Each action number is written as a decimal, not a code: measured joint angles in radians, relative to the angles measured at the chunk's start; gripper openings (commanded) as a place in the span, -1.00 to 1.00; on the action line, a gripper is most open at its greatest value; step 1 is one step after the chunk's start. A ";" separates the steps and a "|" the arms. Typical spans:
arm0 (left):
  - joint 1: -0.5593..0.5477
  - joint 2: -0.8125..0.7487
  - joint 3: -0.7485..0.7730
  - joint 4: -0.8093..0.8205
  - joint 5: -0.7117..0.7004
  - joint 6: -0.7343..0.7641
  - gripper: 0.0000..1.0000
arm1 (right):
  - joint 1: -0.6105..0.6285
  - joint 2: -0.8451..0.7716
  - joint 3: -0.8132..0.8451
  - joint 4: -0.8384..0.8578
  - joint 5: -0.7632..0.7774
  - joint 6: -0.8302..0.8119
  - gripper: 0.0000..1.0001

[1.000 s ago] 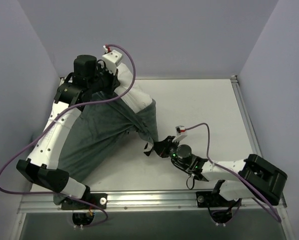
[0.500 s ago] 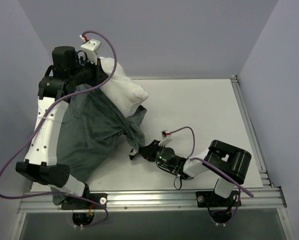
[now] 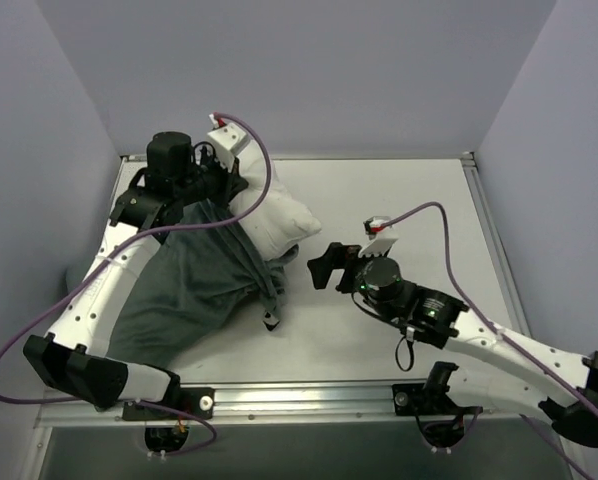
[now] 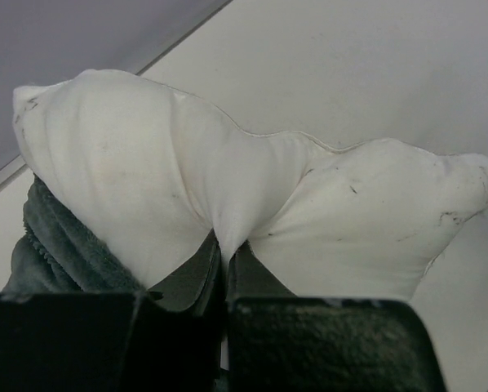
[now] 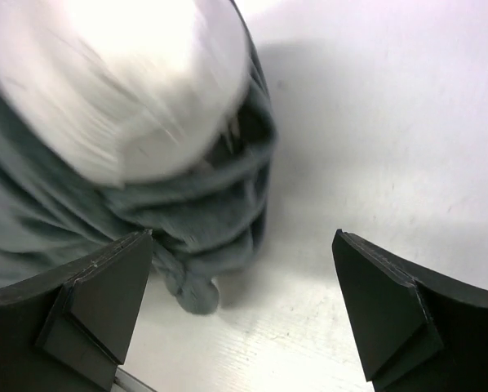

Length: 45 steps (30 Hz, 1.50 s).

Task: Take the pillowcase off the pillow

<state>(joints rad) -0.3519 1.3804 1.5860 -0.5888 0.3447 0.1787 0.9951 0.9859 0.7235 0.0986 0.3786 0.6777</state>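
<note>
Left side blocked, right side open.
The pillow (image 3: 279, 222) and bunched pillowcase (image 3: 194, 290) fill the bench's (image 3: 419, 190) left half, with the left arm (image 3: 101, 288) arched over them and the left claw (image 4: 225, 243) clamped on the pillow. The right claw (image 3: 324, 265), spread wide, stands just beside the cloth's edge; bare bench lies to its right and beyond.

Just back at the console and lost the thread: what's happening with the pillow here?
The left hand is pinched shut on the edge of the white pillow at the far left of the table. The dark grey pillowcase is bunched around the pillow's near end, and the rest is bare. The right hand is open and empty beside the bunched cloth.
</note>
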 measured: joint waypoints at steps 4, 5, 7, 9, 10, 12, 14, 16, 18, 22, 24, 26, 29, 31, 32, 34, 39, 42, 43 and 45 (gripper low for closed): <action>-0.072 -0.003 -0.041 0.000 -0.002 0.013 -0.95 | -0.031 -0.062 0.164 -0.090 -0.022 -0.174 0.99; -0.089 -0.003 -0.046 -0.003 -0.001 0.015 -0.95 | -0.049 -0.045 0.218 -0.089 -0.041 -0.219 0.99; -0.114 -0.005 -0.050 -0.013 -0.002 0.018 -0.95 | -0.089 0.020 0.326 -0.076 -0.093 -0.301 0.99; -0.128 -0.010 -0.050 -0.023 -0.002 0.018 -0.95 | -0.128 0.125 0.430 -0.047 -0.153 -0.369 0.99; -0.132 -0.013 -0.051 -0.027 -0.002 0.018 -0.95 | -0.145 0.172 0.467 -0.026 -0.185 -0.396 0.99; -0.134 -0.026 -0.053 -0.034 -0.002 0.018 -0.95 | -0.177 0.274 0.505 0.003 -0.253 -0.436 0.99; -0.136 -0.039 -0.055 -0.040 -0.002 0.017 -0.95 | -0.212 0.364 0.507 0.012 -0.341 -0.460 0.99; -0.137 -0.050 -0.055 -0.050 0.000 0.016 -0.95 | -0.241 0.422 0.497 0.022 -0.423 -0.463 0.99; -0.138 -0.054 -0.059 -0.064 -0.001 0.016 -0.95 | -0.257 0.443 0.486 0.059 -0.497 -0.463 0.99; -0.137 -0.055 -0.059 -0.061 -0.001 0.013 -0.95 | -0.270 0.447 0.467 0.127 -0.618 -0.449 0.99; -0.138 -0.055 -0.059 -0.064 -0.002 0.013 -0.95 | -0.269 0.456 0.455 0.158 -0.662 -0.439 0.99; -0.138 -0.055 -0.065 -0.065 -0.006 0.018 -0.95 | -0.270 0.459 0.424 0.214 -0.691 -0.420 0.99; -0.140 -0.056 -0.096 -0.056 -0.020 0.028 -0.95 | -0.286 0.438 0.355 0.277 -0.725 -0.389 1.00; -0.145 -0.055 -0.115 -0.050 -0.019 0.027 -0.95 | -0.299 0.410 0.321 0.278 -0.748 -0.369 0.99; -0.146 -0.054 -0.118 -0.047 -0.017 0.026 -0.95 | -0.302 0.398 0.315 0.279 -0.763 -0.358 0.99; -0.146 -0.054 -0.119 -0.037 -0.015 0.018 -0.95 | -0.298 0.387 0.315 0.294 -0.782 -0.333 0.99; -0.146 -0.054 -0.118 -0.028 -0.016 0.003 -0.95 | -0.249 0.401 0.255 0.417 -0.797 -0.274 0.99; -0.147 -0.052 -0.118 -0.048 -0.016 -0.004 -0.95 | -0.205 0.452 0.239 0.468 -0.748 -0.258 0.99; -0.146 -0.050 -0.118 -0.060 -0.017 -0.006 -0.95 | -0.186 0.467 0.250 0.459 -0.705 -0.261 0.99; -0.142 -0.048 -0.118 -0.076 -0.023 -0.012 -0.95 | -0.146 0.489 0.279 0.425 -0.613 -0.268 0.99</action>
<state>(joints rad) -0.4934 1.3319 1.4681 -0.6643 0.3214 0.1669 0.8490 1.4746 1.0023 0.5240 -0.2340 0.4099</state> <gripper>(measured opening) 0.064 0.995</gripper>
